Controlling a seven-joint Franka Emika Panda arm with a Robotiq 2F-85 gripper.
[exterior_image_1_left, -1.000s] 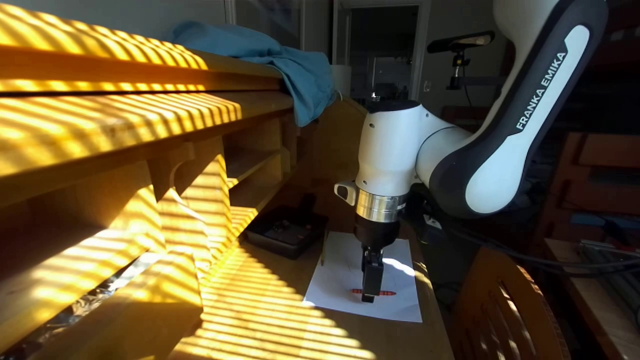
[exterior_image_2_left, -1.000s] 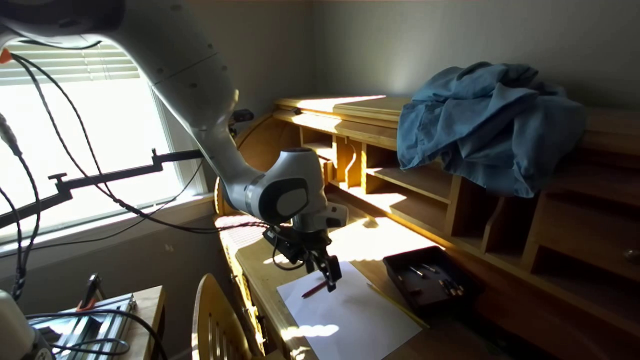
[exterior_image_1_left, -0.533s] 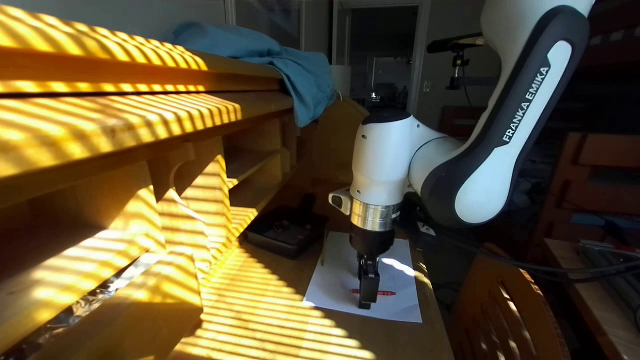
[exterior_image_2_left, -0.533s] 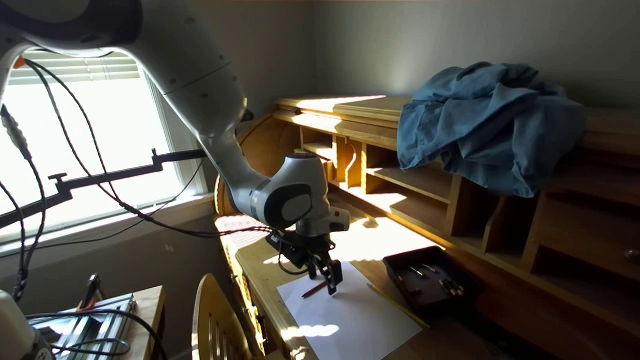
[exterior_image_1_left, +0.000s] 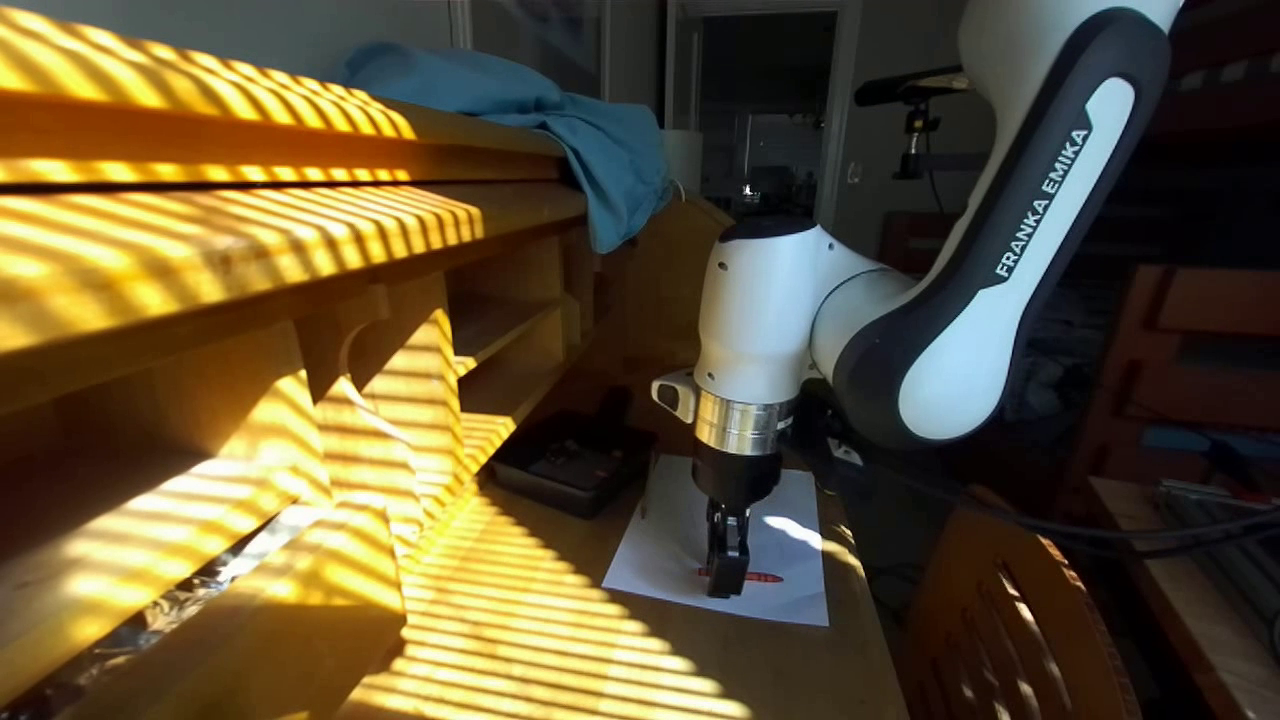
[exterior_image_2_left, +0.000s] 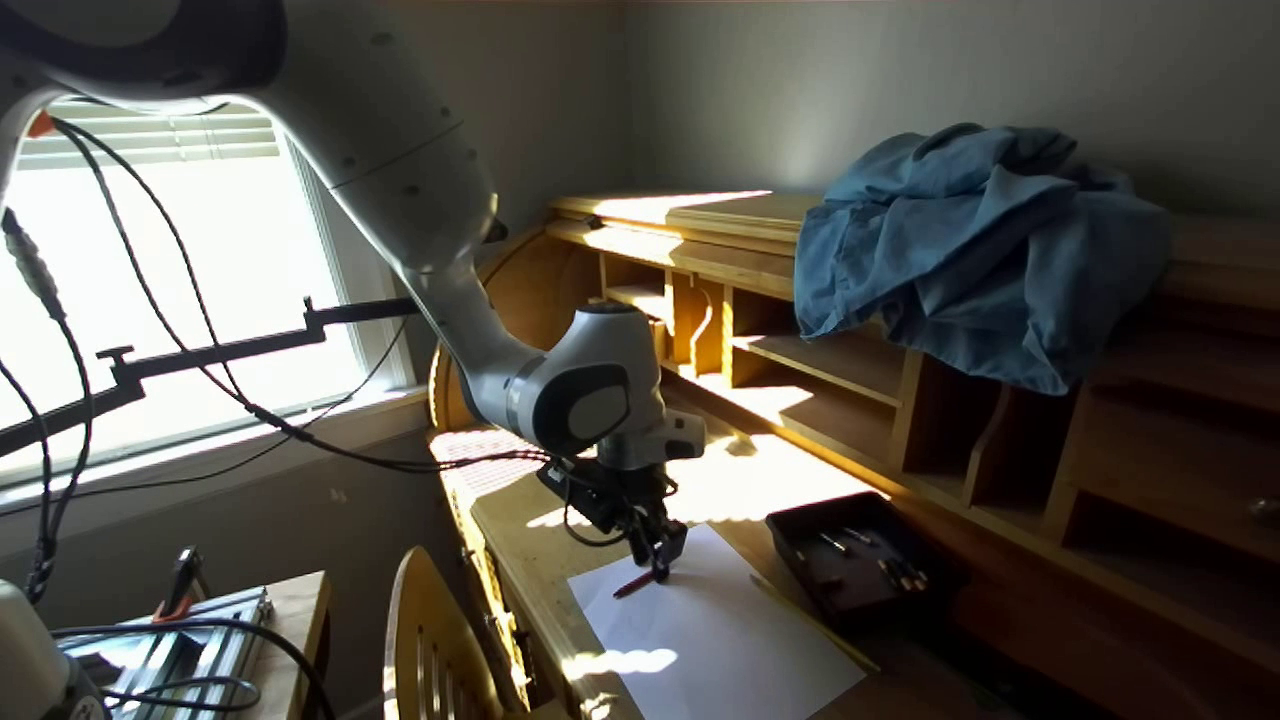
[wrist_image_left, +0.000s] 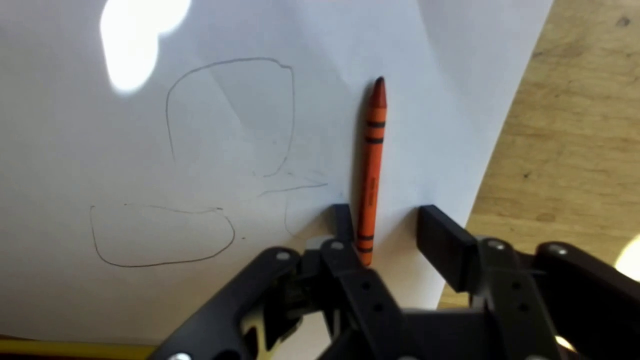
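i see the black two-fingered claw (wrist_image_left: 389, 229) partly spread, gripping nothing; the slim orange-red wax crayon (wrist_image_left: 372, 180) lies lengthwise in its gap, nearer one finger (wrist_image_left: 343, 222).

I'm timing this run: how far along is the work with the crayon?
Looks done: the gripper is low over the paper, fingers either side of the red-orange crayon. In hand, seemingly: lining up the grasp; one finger is close beside the crayon, the other apart. Remaining, probably: closing on it, since the gripper stands open and the crayon lies on the paper.
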